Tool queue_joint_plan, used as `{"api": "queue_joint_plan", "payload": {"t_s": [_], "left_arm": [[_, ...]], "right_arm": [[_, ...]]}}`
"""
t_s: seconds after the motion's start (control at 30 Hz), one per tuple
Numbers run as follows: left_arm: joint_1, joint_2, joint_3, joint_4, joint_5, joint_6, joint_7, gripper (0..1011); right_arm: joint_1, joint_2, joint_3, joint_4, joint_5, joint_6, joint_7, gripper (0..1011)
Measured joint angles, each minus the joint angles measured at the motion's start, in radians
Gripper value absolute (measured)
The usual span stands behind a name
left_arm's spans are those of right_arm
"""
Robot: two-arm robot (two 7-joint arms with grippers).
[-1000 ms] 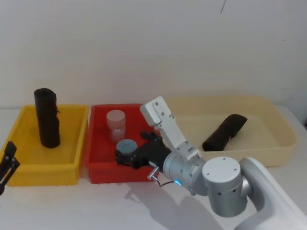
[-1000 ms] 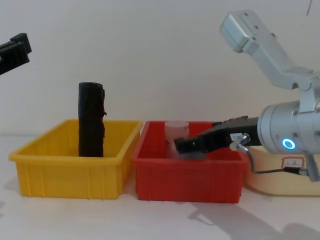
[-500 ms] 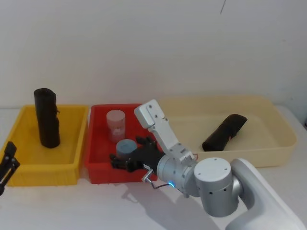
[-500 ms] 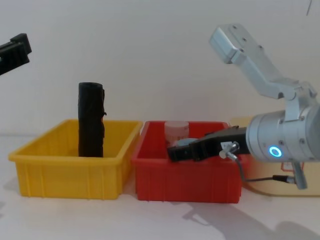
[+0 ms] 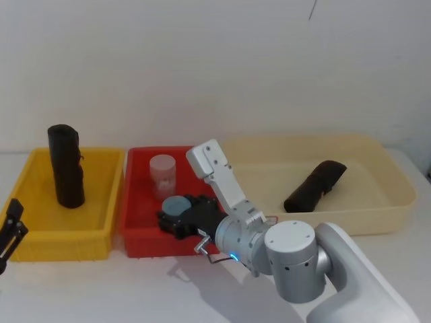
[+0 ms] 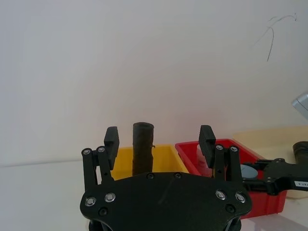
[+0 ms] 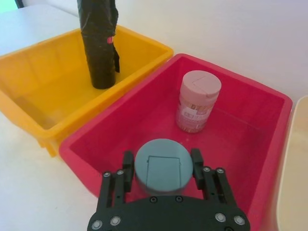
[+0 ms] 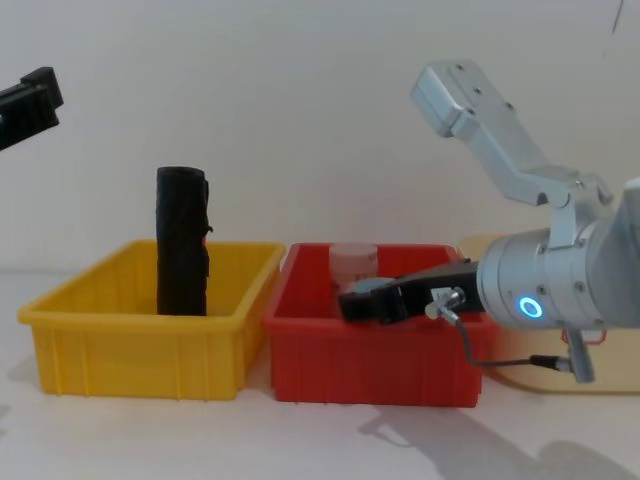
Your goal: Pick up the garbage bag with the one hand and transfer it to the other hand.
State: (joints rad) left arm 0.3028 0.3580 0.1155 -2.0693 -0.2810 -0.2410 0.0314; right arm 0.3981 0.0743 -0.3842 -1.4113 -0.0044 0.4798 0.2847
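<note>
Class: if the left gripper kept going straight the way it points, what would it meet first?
Probably the wall behind the bins, passing over the garbage bag standing in the yellow bin; it sits centred between the left gripper's open fingers, though depth is unclear.

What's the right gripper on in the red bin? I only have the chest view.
Observer: The right gripper is around a grey-lidded jar, not the garbage bag. A pink-lidded jar stands behind it.
Operator: Where's the bag with the label?
Observer: The garbage bag stands upright in the yellow bin, with a red tag on its side. Nothing is touching it.
Operator: Left gripper state?
Observer: The left gripper is open and empty, off to the left of the yellow bin and pointed over the bag.
</note>
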Motion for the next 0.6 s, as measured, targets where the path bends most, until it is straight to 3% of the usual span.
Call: {"api": "queue_joint_plan", "payload": {"t_s": [0.1, 0.6], "left_arm": [[0.000, 0.000, 0.000, 0.000, 0.000, 0.000, 0.000, 1001], [0.000, 0.000, 0.000, 0.000, 0.000, 0.000, 0.000, 1001]], "right_arm": [[0.001, -0.006, 0.006, 0.005, -0.002, -0.001, -0.007, 666], [0.006, -0.032, 0.051, -0.024, 0.006, -0.008, -0.036, 666]]}}
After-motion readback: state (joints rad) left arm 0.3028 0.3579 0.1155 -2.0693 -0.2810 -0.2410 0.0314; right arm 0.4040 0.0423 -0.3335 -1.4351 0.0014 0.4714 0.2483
